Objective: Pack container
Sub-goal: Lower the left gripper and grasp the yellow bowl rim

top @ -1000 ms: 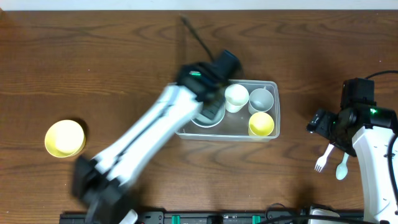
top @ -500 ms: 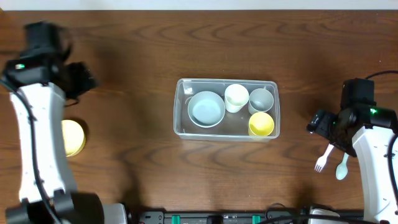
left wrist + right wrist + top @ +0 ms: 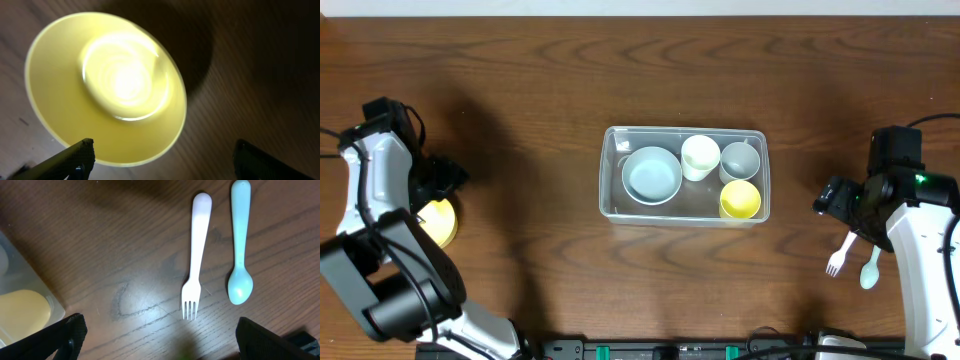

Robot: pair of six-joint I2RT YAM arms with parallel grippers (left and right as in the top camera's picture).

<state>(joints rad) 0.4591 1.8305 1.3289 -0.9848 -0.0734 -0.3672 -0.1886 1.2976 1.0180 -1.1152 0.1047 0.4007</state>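
We see the container (image 3: 670, 213) open side up, its long axis running from one gripper toward the other. It is well apart from the left gripper (image 3: 162, 155) and nearer the right gripper (image 3: 160, 330). Both are spread wide and hold nothing. Only the overhead view shows the grey bowl (image 3: 652, 174) and three cups inside it; the right wrist view catches one corner, with a fork (image 3: 195, 255) and a spoon (image 3: 240, 245) ahead of the fingers. The left wrist view shows a yellow bowl (image 3: 105, 85) just beneath.

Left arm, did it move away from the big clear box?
Yes. The left arm swung left, away from the container, and now hangs over the yellow bowl.
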